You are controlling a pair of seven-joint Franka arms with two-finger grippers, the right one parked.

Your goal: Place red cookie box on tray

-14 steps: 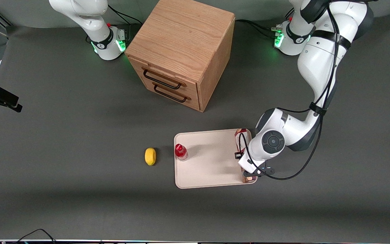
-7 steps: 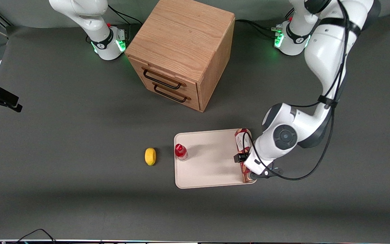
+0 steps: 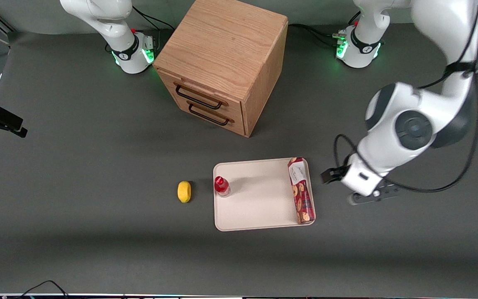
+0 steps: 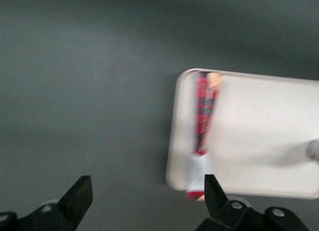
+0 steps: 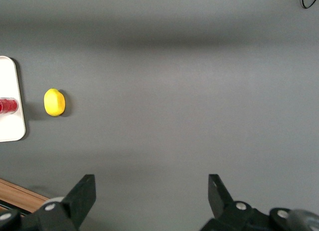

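**Though lying flat on its goal, gripped by nothing**

Starting from the parked arm's end: small yellow rounded object (image 3: pixel 184 191) on the mat. Near it, small red-capped bottle (image 3: pixel 221 186) upright at the rim of the flat cream-white rectangular tray (image 3: pixel 259 195). Long dark-red cookie box (image 3: pixel 301 190) flat along the rim toward the working arm, probably the shortest reach. Left arm's gripper (image 4: pixel 145 188) above bare mat, jaws spread wide, empty. Wooden two-drawer cabinet (image 3: pixel 222 62) well apart, obstructing nothing.

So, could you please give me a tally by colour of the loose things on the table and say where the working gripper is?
Red: 2, the red cookie box and the red-capped bottle, both on the tray
Cream-white: 1, the tray
Yellow: 1, the yellow fruit beside the tray
Wood: 1, the drawer cabinet
Total: 5
The gripper is open, above bare table beside the tray.
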